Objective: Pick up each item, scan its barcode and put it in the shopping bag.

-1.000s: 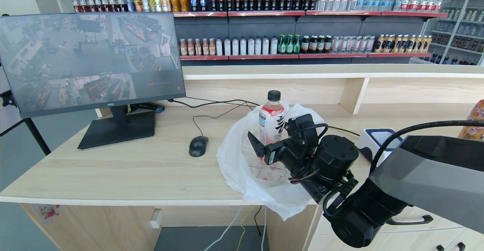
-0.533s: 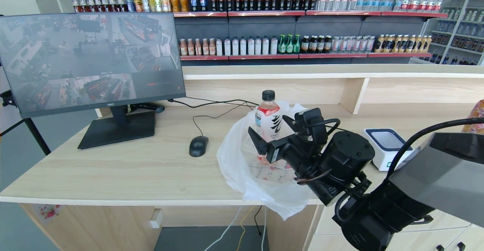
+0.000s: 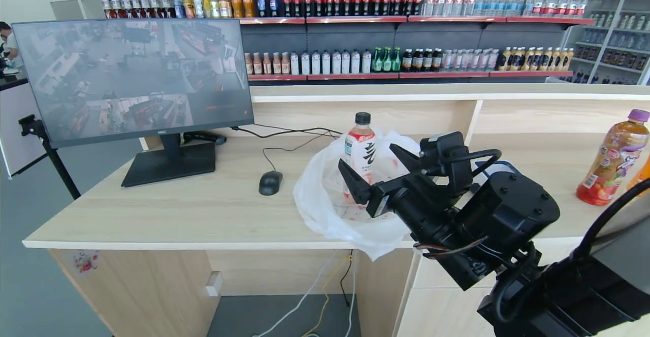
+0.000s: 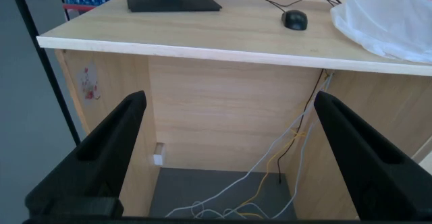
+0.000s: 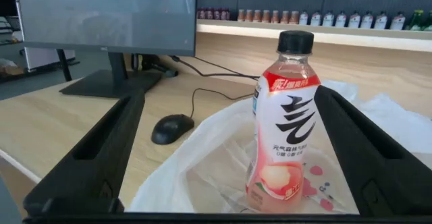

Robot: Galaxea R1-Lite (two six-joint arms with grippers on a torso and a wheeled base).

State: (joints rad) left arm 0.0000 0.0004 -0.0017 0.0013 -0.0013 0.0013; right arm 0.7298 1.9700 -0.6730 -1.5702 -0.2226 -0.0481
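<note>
A pink-and-white drink bottle (image 3: 359, 149) with a black cap stands upright inside the white shopping bag (image 3: 325, 210) on the wooden desk (image 3: 177, 215). My right gripper (image 3: 368, 157) hovers open on the near side of the bag, a little short of the bottle, holding nothing. In the right wrist view the bottle (image 5: 287, 123) shows between the spread fingers, farther off, in the bag (image 5: 202, 163). My left gripper (image 4: 228, 106) is open and empty, low in front of the desk's front panel. An orange juice bottle (image 3: 612, 159) with a purple cap stands at the desk's right.
The barcode scanner (image 3: 488, 164) sits behind my right arm, mostly hidden. A mouse (image 3: 270, 182) and a monitor (image 3: 137, 78) occupy the desk's left half, with cables running behind the bag. A raised counter ledge (image 3: 447, 93) bounds the back. Drink shelves stand beyond.
The head camera has shifted, so the whole scene has slid and the juice bottle has come into view. My right gripper has drawn back from the bottle, which stays upright in the bag.
</note>
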